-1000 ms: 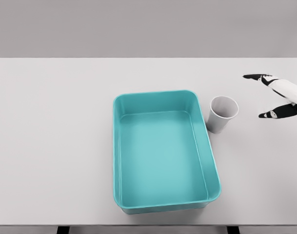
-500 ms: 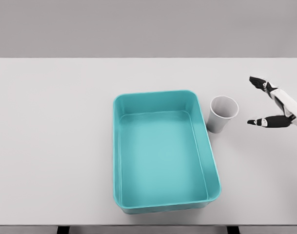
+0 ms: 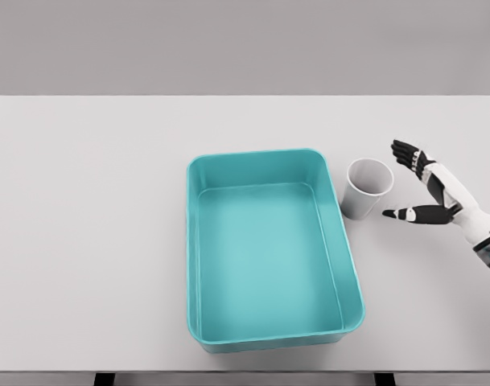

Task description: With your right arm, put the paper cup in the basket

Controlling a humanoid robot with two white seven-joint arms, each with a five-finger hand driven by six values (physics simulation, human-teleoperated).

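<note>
We judge this to be the approach step, with no grasp made yet; our right hand [image 3: 432, 186] sits at the right of the table [image 3: 84, 201], its fingers spread wide and holding nothing, thumb reaching toward the left and the other fingers fanned toward the far side; our left arm is not in the head view.

The paper cup [image 3: 366, 188] stands upright on the table, mouth open to the top, just beside the right wall of the basket [image 3: 195, 241], toward that wall's far end; we cannot tell whether cup and basket touch or stand a hair apart; the basket itself is a teal rectangular tub with nothing visible inside it.

Relative to our hand, the cup lies to the left, close by but clear of it; the thumb tip points at the cup's near-right side and the fanned fingertips sit off the rim's right, so the cup faces the open span of the hand without lying inside it.

The next move, as we read it, calls for carrying the hand leftward until the cup wall sits between thumb and fingers, then closing gently, since a paper wall would likely buckle under a hard squeeze; a careless push could also tip the cup against the basket.
</note>
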